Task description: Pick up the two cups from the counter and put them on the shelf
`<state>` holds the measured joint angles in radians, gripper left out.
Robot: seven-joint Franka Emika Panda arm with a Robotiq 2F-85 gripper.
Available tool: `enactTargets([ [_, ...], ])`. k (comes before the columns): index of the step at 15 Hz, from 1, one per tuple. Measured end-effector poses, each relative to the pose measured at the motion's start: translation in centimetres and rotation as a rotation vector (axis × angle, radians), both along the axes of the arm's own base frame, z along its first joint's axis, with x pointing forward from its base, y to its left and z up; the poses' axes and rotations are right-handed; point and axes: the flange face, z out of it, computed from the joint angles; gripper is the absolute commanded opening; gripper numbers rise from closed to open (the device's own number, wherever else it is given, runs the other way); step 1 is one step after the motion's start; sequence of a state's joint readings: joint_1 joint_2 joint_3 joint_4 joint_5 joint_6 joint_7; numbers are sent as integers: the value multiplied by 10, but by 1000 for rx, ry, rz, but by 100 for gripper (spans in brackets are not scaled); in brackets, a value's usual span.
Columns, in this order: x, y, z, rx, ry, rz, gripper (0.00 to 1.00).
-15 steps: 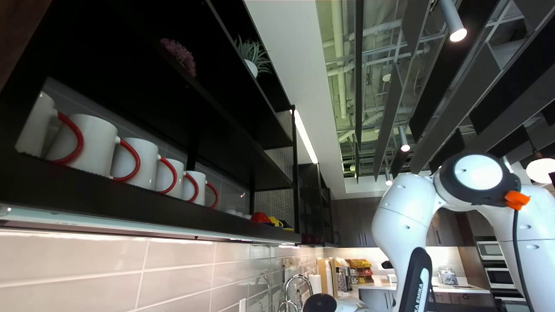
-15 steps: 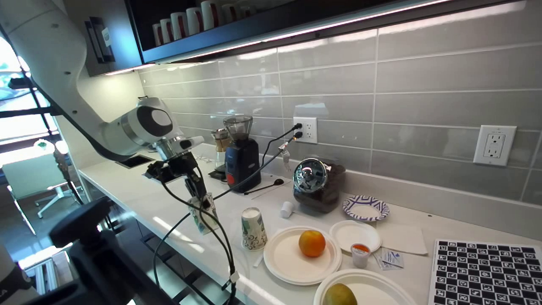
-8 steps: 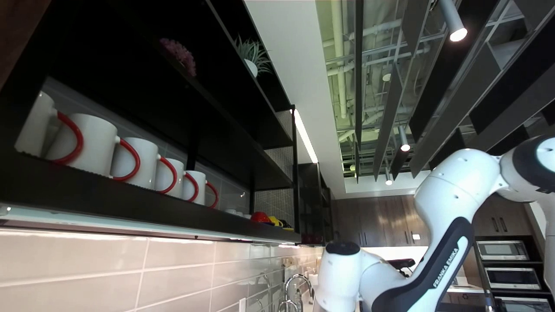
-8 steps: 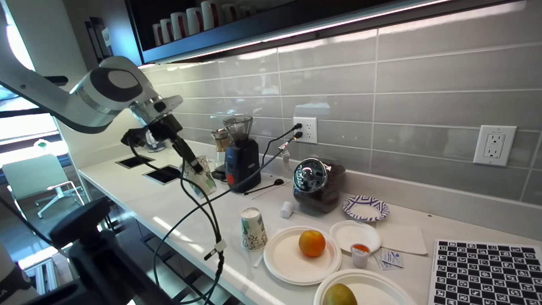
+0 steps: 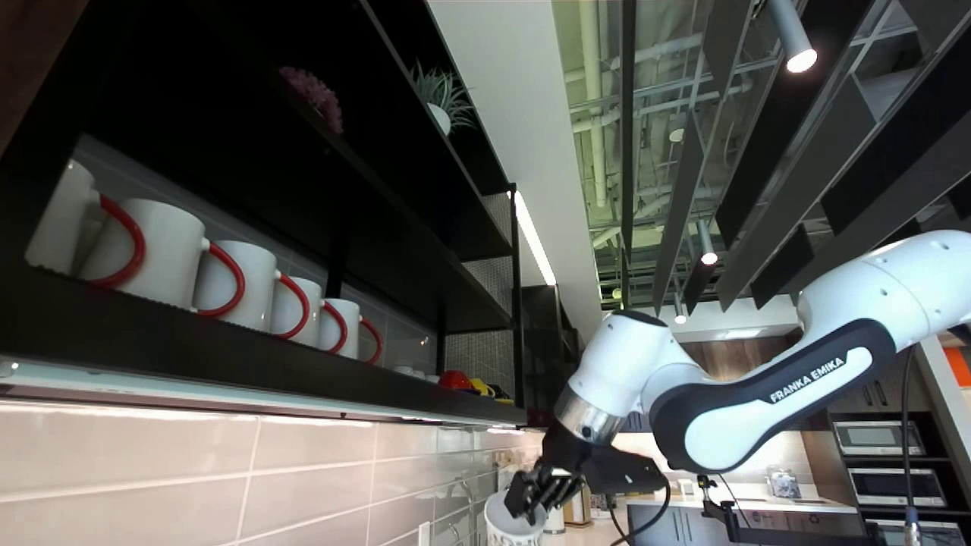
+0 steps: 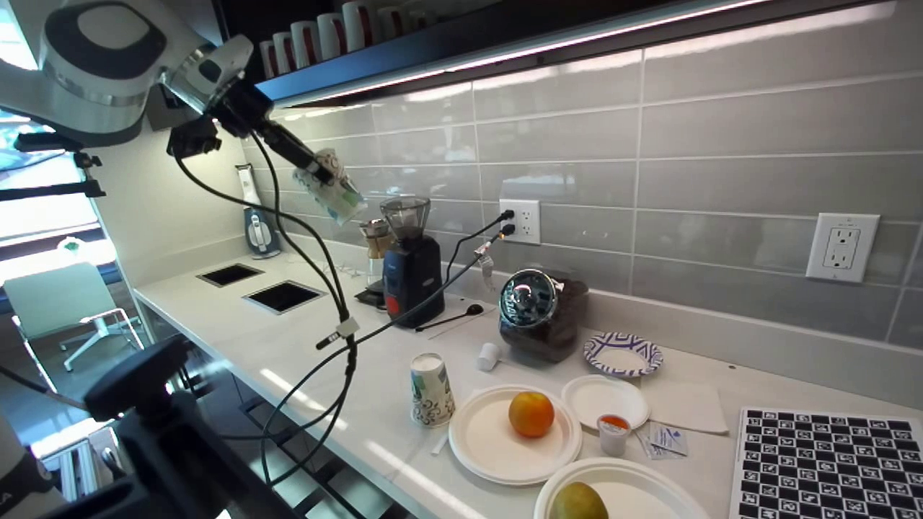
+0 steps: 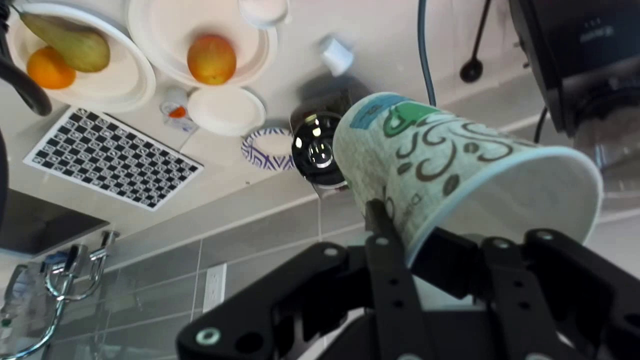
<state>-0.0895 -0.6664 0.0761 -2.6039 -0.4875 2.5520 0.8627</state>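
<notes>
End effector [image 7: 411,240] pinching tilted cup [image 7: 425,150] midair. Other cup [image 6: 432,393] chilling on worktop [image 6: 216,317], grinder [image 6: 412,277] near back edge, tiled wall [image 6: 562,130] behind.

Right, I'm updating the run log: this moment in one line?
end effector: gripping tilted cup | second cup: inverted on counter | shelf: neither cup placed

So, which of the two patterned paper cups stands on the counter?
It is the patterned cup beside the plate with a single round fruit; the other cup hangs tilted in the air, its wall pinched by the gripper.
</notes>
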Motion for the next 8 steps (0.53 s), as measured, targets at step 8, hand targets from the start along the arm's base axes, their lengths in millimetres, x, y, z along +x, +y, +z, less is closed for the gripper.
enactTargets([
  [8, -1, -4, 28, -3, -67, -21, 1],
])
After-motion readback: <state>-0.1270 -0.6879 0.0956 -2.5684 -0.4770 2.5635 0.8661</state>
